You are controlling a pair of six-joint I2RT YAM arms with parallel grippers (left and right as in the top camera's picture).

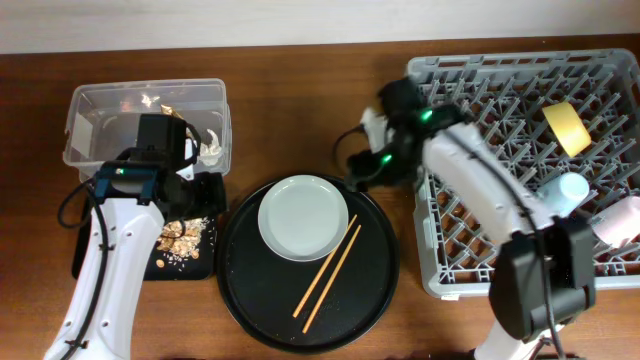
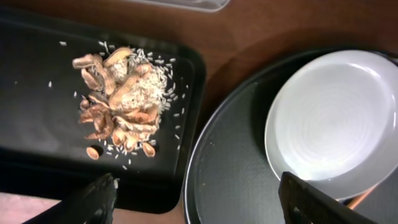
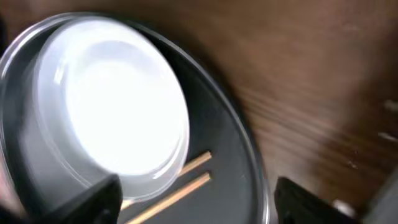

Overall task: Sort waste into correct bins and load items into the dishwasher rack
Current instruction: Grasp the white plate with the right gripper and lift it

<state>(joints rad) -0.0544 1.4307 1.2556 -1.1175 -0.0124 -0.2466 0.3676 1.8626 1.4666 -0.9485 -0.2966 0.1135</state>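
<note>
The pale plate (image 1: 303, 216) lies on the round black tray (image 1: 375, 280) with the two chopsticks (image 1: 328, 268) beside it. The plate (image 2: 336, 124) and the food scraps (image 2: 121, 96) on the shallow black tray (image 2: 37, 112) show in the left wrist view. My left gripper (image 2: 199, 205) is open and empty over the gap between the two trays. My right gripper (image 3: 199, 199) is open and empty above the round tray's right rim, near the plate (image 3: 106, 106) and chopsticks (image 3: 180, 186). The grey rack (image 1: 470, 270) holds the yellow bowl (image 1: 566, 128), blue cup (image 1: 566, 190) and pink cup (image 1: 620, 222).
The clear box (image 1: 100, 105) at the back left holds white tissue (image 1: 213, 146) and a bit of wrapper (image 1: 155, 102). The rack fills the right side of the wooden table (image 1: 300, 110).
</note>
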